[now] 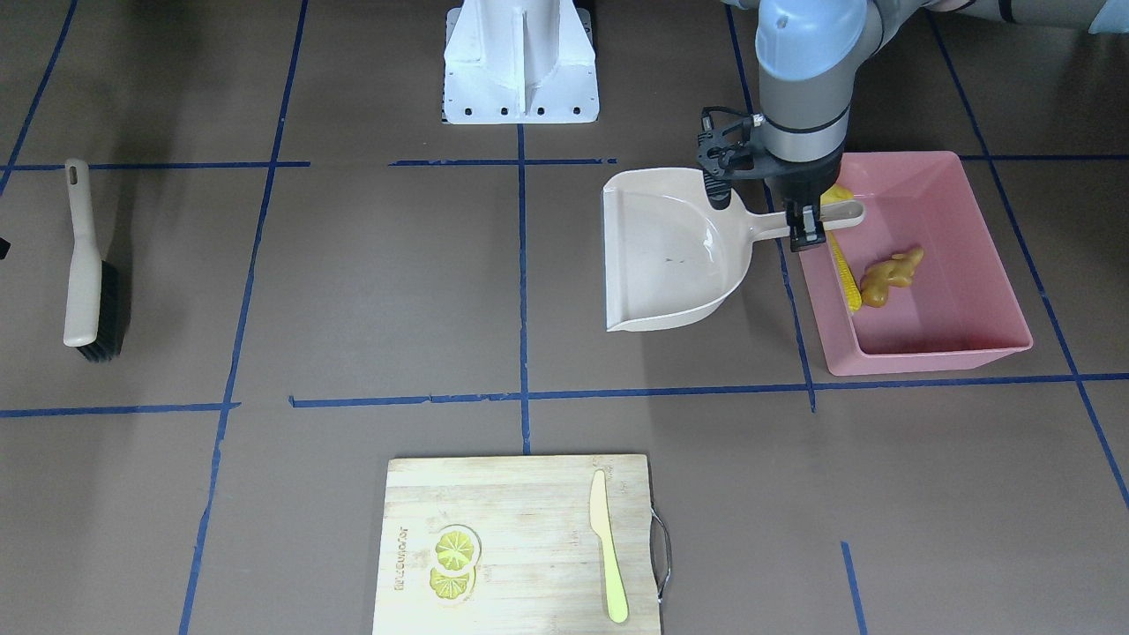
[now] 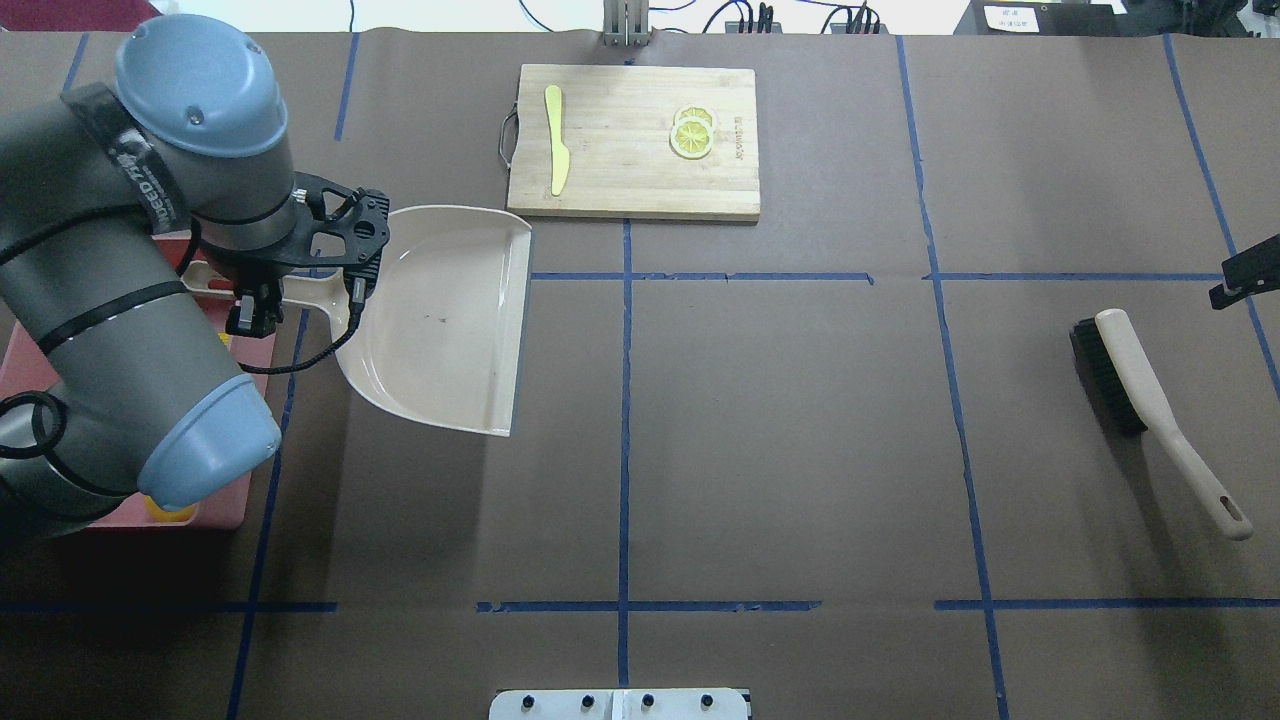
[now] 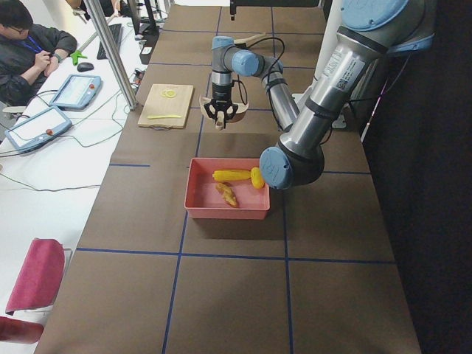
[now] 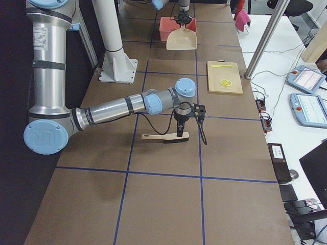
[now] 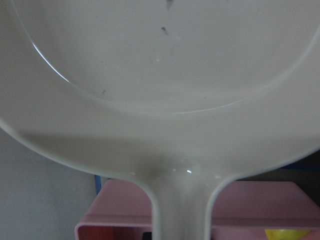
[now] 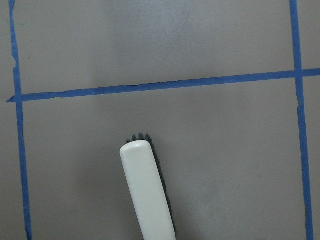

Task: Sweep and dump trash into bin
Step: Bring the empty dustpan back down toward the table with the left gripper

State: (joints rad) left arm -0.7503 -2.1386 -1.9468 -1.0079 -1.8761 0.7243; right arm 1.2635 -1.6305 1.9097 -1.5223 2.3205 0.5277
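Observation:
The pink bin holds the trash: the corn cob, the ginger root and the yellow lump, half hidden by my left wrist. All three also show in the exterior left view, in the bin. My left gripper is shut on the handle of the beige dustpan. The pan is empty and held about level beside the bin, its handle over the bin's rim. My right gripper shows only at the frame's edge, apart from the brush; I cannot tell whether it is open.
The brush lies flat on the table at my right end. A wooden cutting board with lemon slices and a pale knife sits at the far edge. The white robot base stands at the near edge.

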